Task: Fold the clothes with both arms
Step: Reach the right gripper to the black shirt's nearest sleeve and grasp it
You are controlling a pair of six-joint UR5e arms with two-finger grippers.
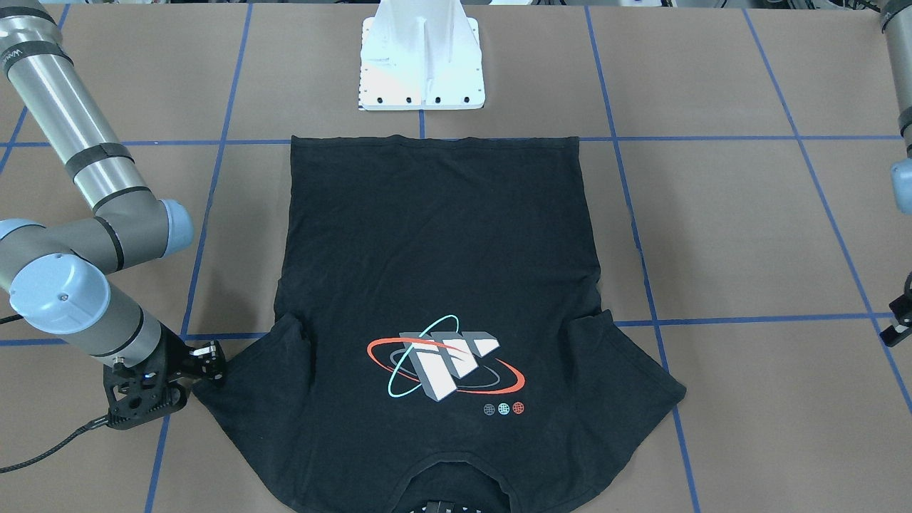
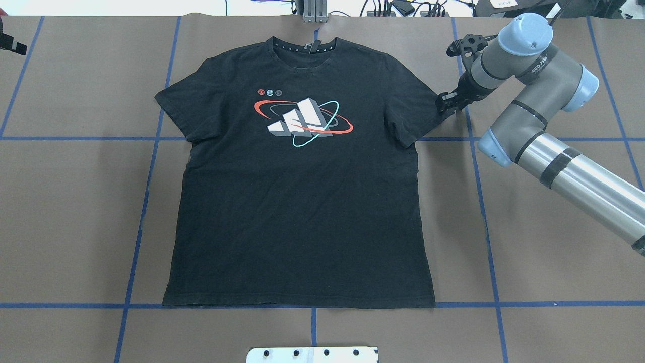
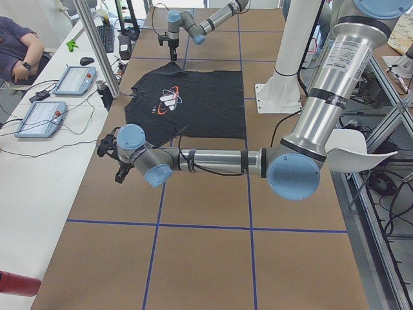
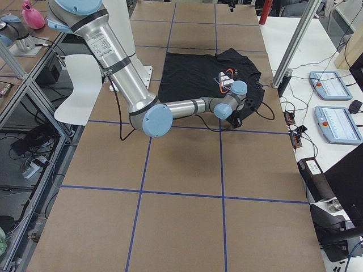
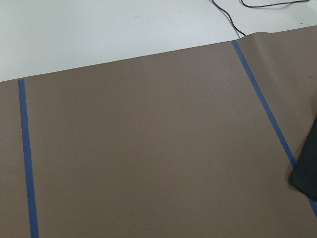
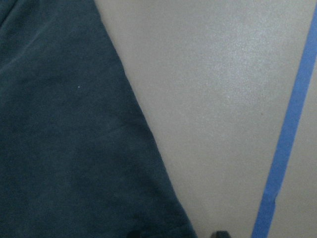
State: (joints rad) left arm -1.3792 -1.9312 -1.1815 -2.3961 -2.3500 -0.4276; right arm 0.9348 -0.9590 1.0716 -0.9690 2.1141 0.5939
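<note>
Brown paper gridded with blue tape lines [image 2: 145, 201] covers the surface [image 2: 75, 227]. The right end effector [image 2: 446, 103] sits low, fingers parted and clamping nothing, astride the hem of one sleeve [image 2: 421, 113] of the black T-shirt [image 2: 297, 201]. The shirt lies flat at the centre, print up. The left end effector [image 1: 896, 322] hangs well clear of the other sleeve, and it is wide open.

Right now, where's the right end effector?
In the overhead view, the right end effector is on the right side, at the sleeve edge of the T-shirt.
</note>
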